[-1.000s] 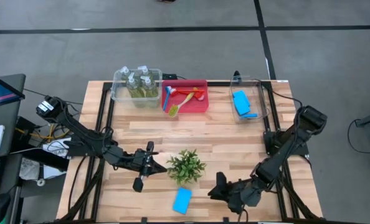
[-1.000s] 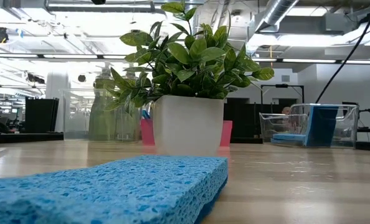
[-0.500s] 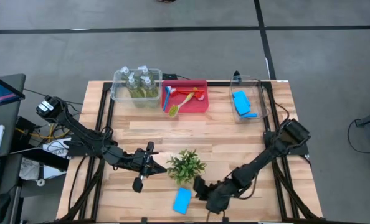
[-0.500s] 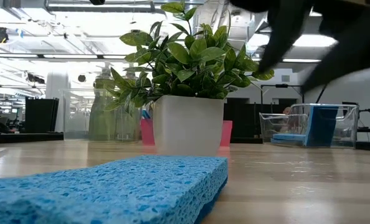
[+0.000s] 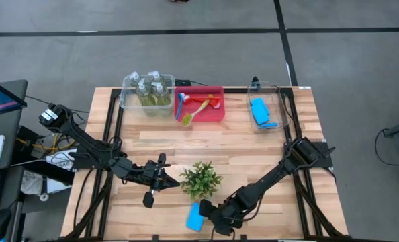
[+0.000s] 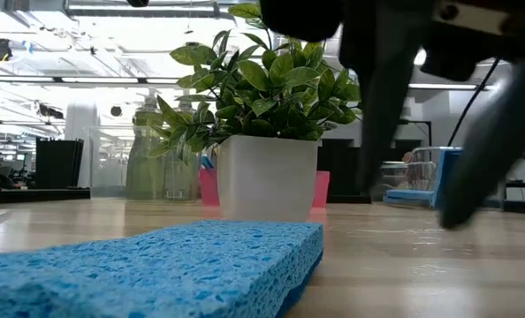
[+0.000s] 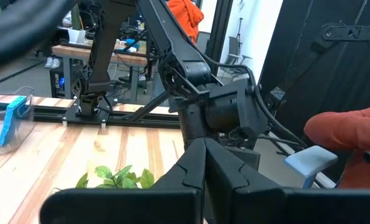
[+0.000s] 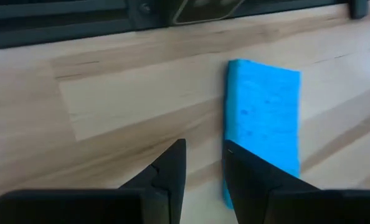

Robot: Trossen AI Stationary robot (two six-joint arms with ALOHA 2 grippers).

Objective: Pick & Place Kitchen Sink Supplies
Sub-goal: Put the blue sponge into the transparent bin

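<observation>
Right gripper (image 5: 206, 216) low over the near edge of the pale wooden slatted table (image 5: 240, 144), just beside the flat light-blue rectangular sponge (image 5: 195, 216) lying there. Fingers (image 8: 172, 165) parted by a narrow gap, pinching nothing; one fingertip over the sponge's long edge, contact impossible to tell. Small green leafy plant in a white pot (image 5: 200, 179) just behind. Left gripper (image 5: 160, 176) pressed fully together, empty, waiting on the plant's other side. Another blue sponge in the clear plastic bin (image 5: 256, 123) at the far right.
</observation>
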